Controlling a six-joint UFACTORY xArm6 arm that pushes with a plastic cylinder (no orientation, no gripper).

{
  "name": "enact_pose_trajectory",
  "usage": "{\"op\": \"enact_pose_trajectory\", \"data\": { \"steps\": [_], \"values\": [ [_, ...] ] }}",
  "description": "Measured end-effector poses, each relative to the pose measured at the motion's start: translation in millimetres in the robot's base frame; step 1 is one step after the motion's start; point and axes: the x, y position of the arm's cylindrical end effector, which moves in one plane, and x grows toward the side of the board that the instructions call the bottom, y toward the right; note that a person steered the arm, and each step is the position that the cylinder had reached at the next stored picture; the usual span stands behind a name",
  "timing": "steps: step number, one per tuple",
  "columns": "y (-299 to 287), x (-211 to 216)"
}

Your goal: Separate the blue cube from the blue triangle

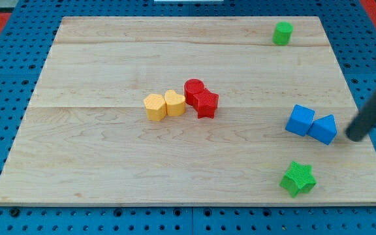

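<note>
The blue cube lies at the view's right on the wooden board. The blue triangle touches its right side, slightly lower. My rod comes in from the view's right edge, and my tip rests on the board just right of the blue triangle, a small gap apart from it.
A green star lies below the blue pair. A green cylinder stands near the view's top right. In the middle sit two yellow blocks touching a red cylinder and a red star.
</note>
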Motion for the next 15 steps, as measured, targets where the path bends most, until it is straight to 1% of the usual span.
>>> {"op": "enact_pose_trajectory", "data": {
  "steps": [1, 2, 3, 4, 5, 6, 7, 8, 9, 10, 11, 12, 13, 14, 15],
  "values": [
    [-83, -20],
    [-127, -18],
    [-100, -4],
    [-160, -15],
    [-152, -58],
    [-139, -66],
    [-134, -36],
    [-97, -32],
    [-79, -69],
    [-84, -130],
    [-122, -138],
    [-140, -171],
    [-84, -184],
    [-57, -117],
    [-67, -38]
  ]
}}
